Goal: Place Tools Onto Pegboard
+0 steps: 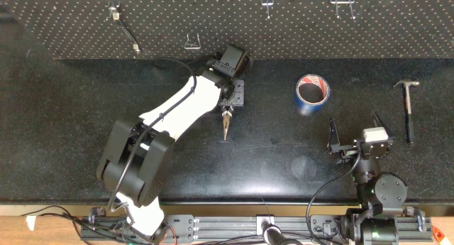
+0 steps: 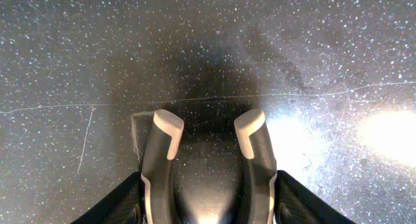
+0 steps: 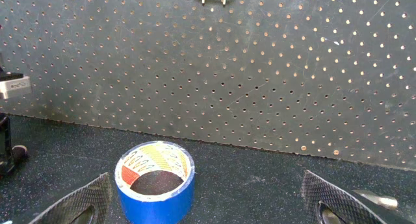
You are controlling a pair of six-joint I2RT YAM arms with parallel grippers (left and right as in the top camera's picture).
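Observation:
A pair of pliers lies left of the table's middle, its pointed nose toward the front edge. In the left wrist view its two black handles with grey ends run between my fingers. My left gripper is shut on those handles, one finger against each outer side, low over the dark table. My right gripper stands open near the front right, facing a blue tape roll that is well clear of its fingers. A hammer lies at the far right.
The pegboard runs along the back. A wrench hangs on it at the left. Bare hooks sit at the middle and the upper right. Open table lies between the pliers and the tape.

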